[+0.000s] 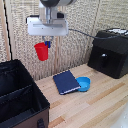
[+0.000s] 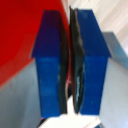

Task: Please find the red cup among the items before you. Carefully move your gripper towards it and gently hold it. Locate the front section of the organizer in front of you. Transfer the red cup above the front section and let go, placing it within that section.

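While raised above the surface [image 1: 100,100], hand [image 1: 47,43] clamped on red cup's [image 1: 41,51] rim, black organizer [image 1: 20,95] below, navy book [image 1: 66,81] and blue bowl [image 1: 84,84] nearby

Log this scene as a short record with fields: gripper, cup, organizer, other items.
gripper: white-bodied gripper, blue fingers shut on the cup rim
cup: small red plastic cup, held in the air
organizer: large black fabric box, divided, cup not yet over it
other items: dark blue notebook, blue bowl, black boxy appliance, wooden table
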